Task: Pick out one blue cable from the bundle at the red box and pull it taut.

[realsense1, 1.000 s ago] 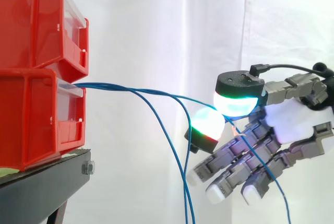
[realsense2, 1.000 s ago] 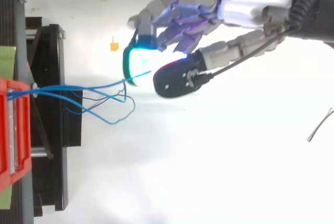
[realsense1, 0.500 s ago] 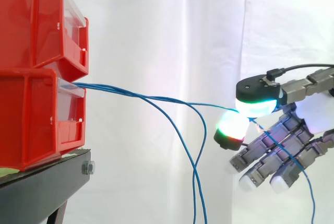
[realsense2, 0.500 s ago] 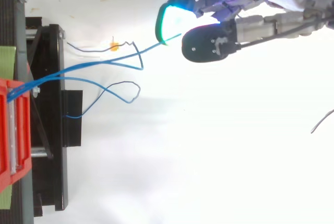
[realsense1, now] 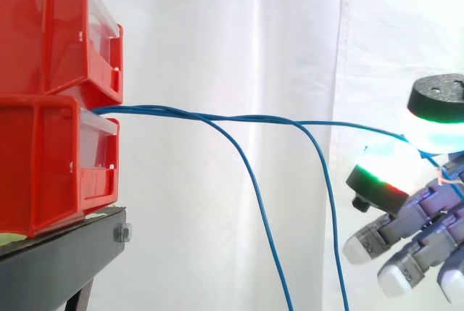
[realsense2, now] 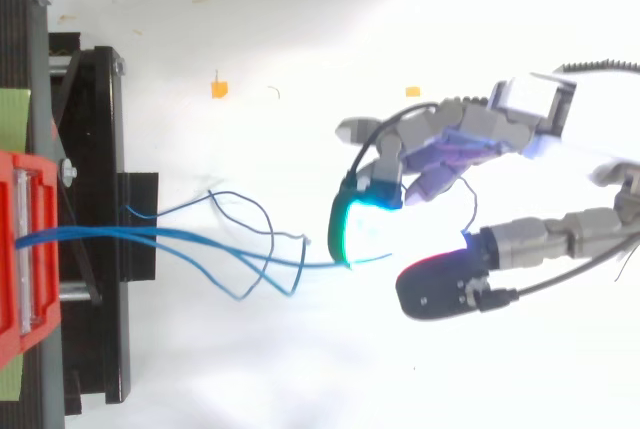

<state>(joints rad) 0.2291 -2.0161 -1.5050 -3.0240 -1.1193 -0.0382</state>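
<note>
Two red bins are stacked at the left, and a bundle of blue cables leaves the lower red bin (realsense1: 43, 159) at its front. One blue cable (realsense1: 348, 122) runs almost level from there to my hand (realsense1: 428, 209) at the right edge. There it passes between the glowing thumb pad and a green-red fingertip pad (realsense1: 384, 169), which pinch it. From above, that blue cable (realsense2: 300, 265) meets the cyan pad of the hand (realsense2: 470, 139). Two other blue cables (realsense1: 261, 202) droop from the bundle and hang down out of view.
The bins rest on a black stand (realsense1: 65, 253) at the lower left, in front of a white curtain (realsense1: 232, 35). Two small orange bits (realsense2: 218, 87) lie on the white floor. Loose cable loops (realsense2: 250, 249) curl between the stand and the hand.
The hand has moved right, away from the bins, with the cable between its pads. The held cable has lifted and straightened to almost level; the loose ones have swung along.
</note>
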